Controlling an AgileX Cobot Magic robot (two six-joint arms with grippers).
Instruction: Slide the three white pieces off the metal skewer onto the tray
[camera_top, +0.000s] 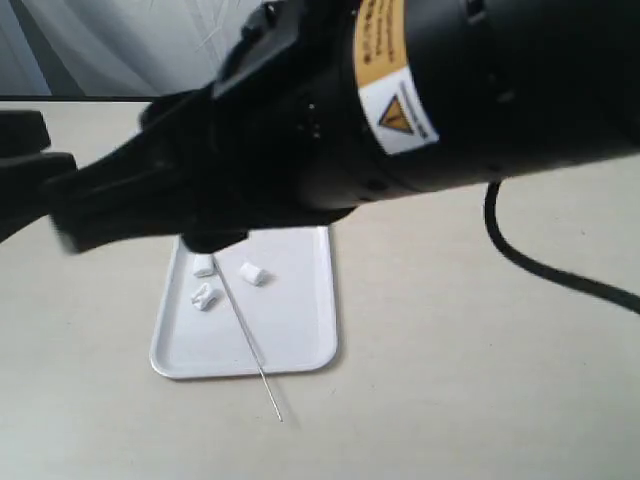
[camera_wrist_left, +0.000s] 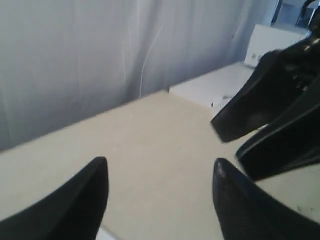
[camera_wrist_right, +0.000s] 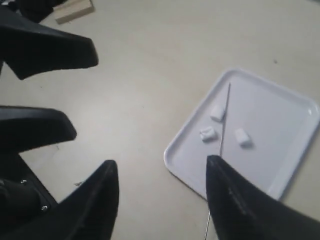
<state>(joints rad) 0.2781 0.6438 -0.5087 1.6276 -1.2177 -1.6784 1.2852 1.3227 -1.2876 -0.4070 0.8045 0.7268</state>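
Observation:
The tray (camera_top: 300, 345) lies on the beige table. Three white pieces (camera_top: 204, 265) (camera_top: 253, 273) (camera_top: 204, 296) sit loose on it, all off the skewer. The metal skewer (camera_top: 245, 335) lies slanted across the tray, its tip past the front rim. In the right wrist view the tray (camera_wrist_right: 295, 165), the pieces (camera_wrist_right: 217, 111) and the skewer (camera_wrist_right: 224, 125) lie below. My right gripper (camera_wrist_right: 162, 165) is open and empty above the tray's edge. My left gripper (camera_wrist_left: 160, 167) is open and empty over bare table, facing the right gripper's fingers (camera_wrist_left: 250, 110).
My right arm (camera_top: 400, 100) fills the upper exterior view and hides the tray's far end. A black cable (camera_top: 540, 265) trails over the table at right. A wooden block (camera_wrist_right: 75, 11) lies far off. A white box (camera_wrist_left: 280, 42) stands by the curtain.

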